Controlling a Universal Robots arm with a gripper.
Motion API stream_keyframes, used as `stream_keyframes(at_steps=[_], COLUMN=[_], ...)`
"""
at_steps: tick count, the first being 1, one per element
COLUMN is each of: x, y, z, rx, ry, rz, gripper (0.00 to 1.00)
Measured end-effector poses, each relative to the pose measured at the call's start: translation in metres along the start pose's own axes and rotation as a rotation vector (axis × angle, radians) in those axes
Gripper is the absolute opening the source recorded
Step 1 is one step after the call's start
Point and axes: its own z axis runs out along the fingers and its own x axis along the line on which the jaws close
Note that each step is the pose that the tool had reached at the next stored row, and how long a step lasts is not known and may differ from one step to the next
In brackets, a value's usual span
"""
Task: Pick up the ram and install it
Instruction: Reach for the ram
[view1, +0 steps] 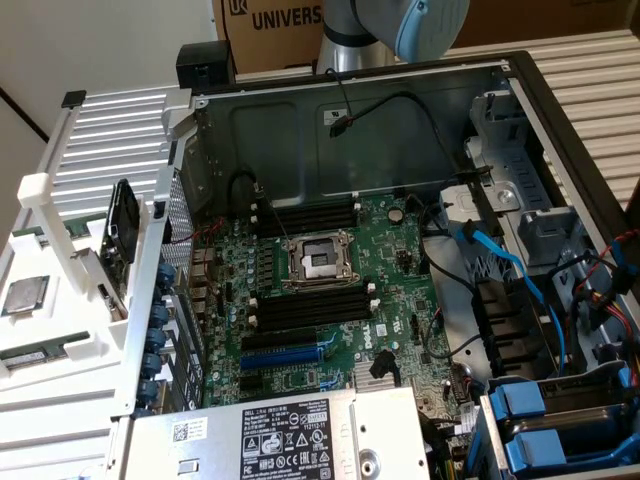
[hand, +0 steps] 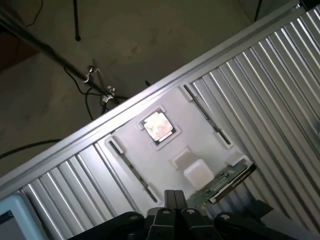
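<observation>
The ram (view1: 35, 355) is a narrow green stick lying flat in a slot of the white fixture (view1: 60, 310) at the exterior view's left, outside the computer case. In the wrist view my gripper (hand: 173, 192) is shut with nothing between its fingers. It hangs well above that fixture (hand: 175, 145). Two long dark strips (hand: 131, 170) (hand: 204, 112) flank a square silver processor chip (hand: 157, 126) there; I cannot tell which of them is the ram. The black empty memory slots (view1: 305, 310) lie on the green motherboard (view1: 330, 300) inside the open case.
A hard drive (view1: 120, 240) stands upright at the fixture's edge, also seen as the drive (hand: 227, 182) near my fingers. The processor chip (view1: 25, 295) lies beside the ram. Blue and black cables (view1: 500, 270) and drive bays crowd the case's right. The arm's joint (view1: 400, 25) sits behind the case.
</observation>
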Motion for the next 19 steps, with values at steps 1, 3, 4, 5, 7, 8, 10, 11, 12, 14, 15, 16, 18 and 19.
stream_keyframes(at_steps=[1,3,4,5,7,8,10,11,12,14,15,16,18,19], x=[0.0000,0.0000,0.0000,0.0000,0.0000,0.0001,0.0001,0.0001,0.0002,0.0005,0.0006,0.0007,0.0009,0.0010], y=[0.0000,-0.0001,-0.0001,-0.0001,-0.0002,-0.0001,-0.0002,-0.0002,0.0001,0.0006,0.0007,0.0007,0.0010,0.0012], z=[0.0001,0.0003,0.0007,0.0011,0.0016,0.0020,0.0023,0.0024,0.0025,0.0028,0.0029,0.0031,0.0034,0.0035], rx=[-0.0004,0.0014,0.0048,0.0089,0.0185,0.0235,0.0297,0.0319,0.0362,0.0420,0.0429,0.0433,0.0436,0.0436], ry=[0.0007,0.0008,-0.0008,-0.0028,-0.0073,-0.0097,-0.0125,-0.0135,-0.0156,-0.0184,-0.0188,-0.0190,-0.0192,-0.0192], rz=[-0.017,-0.055,-0.073,-0.089,-0.118,-0.131,-0.153,-0.163,-0.179,-0.200,-0.208,-0.218,-0.239,-0.249], gripper=[0.11,0.11,0.11,0.11,0.11,0.11,0.11,0.11,0.11,0.11,0.11,0.11,0.11,0.11])
